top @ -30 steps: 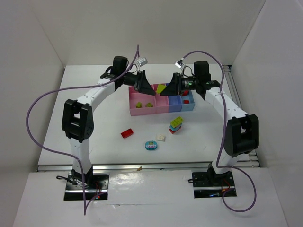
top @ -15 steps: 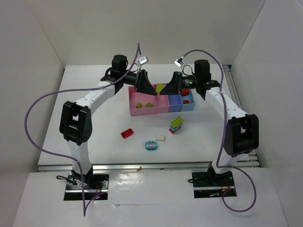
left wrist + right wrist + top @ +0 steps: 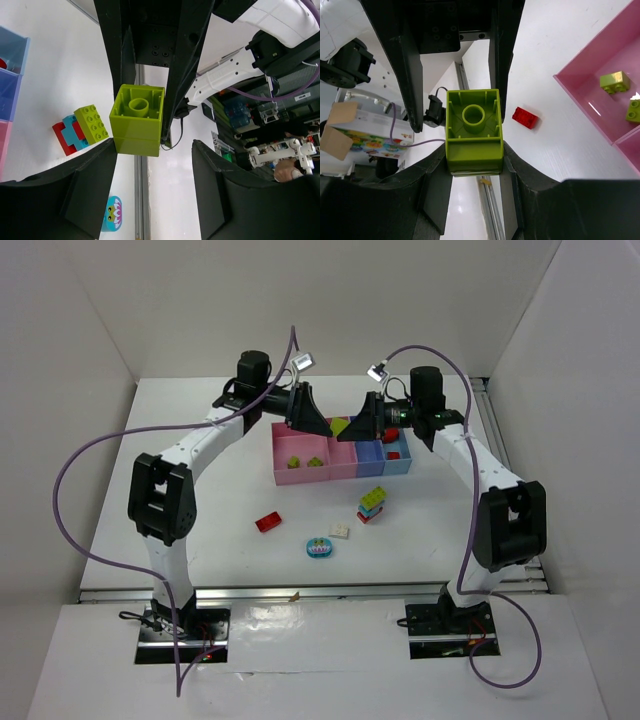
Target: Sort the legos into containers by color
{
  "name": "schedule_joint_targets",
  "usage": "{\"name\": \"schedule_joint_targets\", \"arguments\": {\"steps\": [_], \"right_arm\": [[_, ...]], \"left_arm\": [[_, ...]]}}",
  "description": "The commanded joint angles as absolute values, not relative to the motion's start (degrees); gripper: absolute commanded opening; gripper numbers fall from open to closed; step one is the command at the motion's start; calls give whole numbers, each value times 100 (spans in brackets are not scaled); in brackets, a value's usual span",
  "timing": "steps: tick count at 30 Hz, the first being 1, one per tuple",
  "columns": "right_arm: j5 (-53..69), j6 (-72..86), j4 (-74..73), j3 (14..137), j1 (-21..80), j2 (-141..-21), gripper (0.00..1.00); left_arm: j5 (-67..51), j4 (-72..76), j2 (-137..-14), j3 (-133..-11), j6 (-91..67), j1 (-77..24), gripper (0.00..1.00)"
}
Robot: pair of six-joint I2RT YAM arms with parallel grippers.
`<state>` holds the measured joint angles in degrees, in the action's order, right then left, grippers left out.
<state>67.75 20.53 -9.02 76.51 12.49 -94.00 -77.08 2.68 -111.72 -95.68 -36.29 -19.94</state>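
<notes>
My right gripper (image 3: 352,426) is shut on a yellow-green brick (image 3: 340,426), held in the air above the bins; its hollow underside shows in the right wrist view (image 3: 473,131). My left gripper (image 3: 318,424) faces it, open, with the brick (image 3: 137,120) at its fingertips. The wide pink bin (image 3: 285,476) holds two yellow-green bricks (image 3: 305,461). To its right stand the narrow pink bin (image 3: 343,468), the blue bin (image 3: 372,466) and the light blue bin (image 3: 400,464). On the table lie a red brick (image 3: 268,522), a cream-white brick (image 3: 340,531), a teal-and-pink piece (image 3: 320,548) and a mixed stack (image 3: 372,504).
The light blue bin holds something red (image 3: 394,453). White walls close the table at the left, back and right. A metal rail (image 3: 300,588) runs along the near edge. Purple cables hang from both arms.
My left gripper has moved up a little. The right gripper has barely moved.
</notes>
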Motion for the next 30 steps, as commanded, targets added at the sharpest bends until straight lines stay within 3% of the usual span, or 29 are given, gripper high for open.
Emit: {"name": "schedule_joint_targets", "arguments": {"steps": [1,18,20,22,23,24,25,26,27,28,30], "right_arm": [[6812,2030,-668,7875,1292,-9404,6],[6812,2083,-615,8041,1406,-9571,6],[6812,2083,-615,8094,1458,-9623,6],[6812,1664,-1141,8252,1459,-9686,6],[6751,1513,-1351,8453,1459,-9764,9],[6750,1407,-1632,8533,1459,-9817,14],[6750,1345,-1687,8595,1459,-9817,23],[6750,1345,-1687,8657,1459,-9817,48],[6750,1345,-1687,8657,1459,-9817,63],[6750,1345,-1740,8657,1459,-9878,70],[6750,1292,-1889,8815,1398,-9931,75]], "left_arm": [[-7778,125,-11250,-9844,-3341,-2013,71],[-7699,395,-11355,-9905,-3612,-2065,47],[-7699,396,-11355,-9905,-3612,-2065,38],[-7699,264,-11425,-9905,-3612,-2065,23],[-7699,185,-11426,-9905,-3551,-2065,6],[-7699,106,-11478,-9957,-3551,-2065,0],[-7699,105,-11479,-9958,-3551,-2065,0],[-7638,105,-11479,-9958,-3551,-2005,0],[-7638,53,-11479,-9871,-3551,-2004,0],[-7585,53,-11479,-9801,-3551,-1943,0],[-7532,-489,-11479,-9930,-3122,-1890,0]]}}
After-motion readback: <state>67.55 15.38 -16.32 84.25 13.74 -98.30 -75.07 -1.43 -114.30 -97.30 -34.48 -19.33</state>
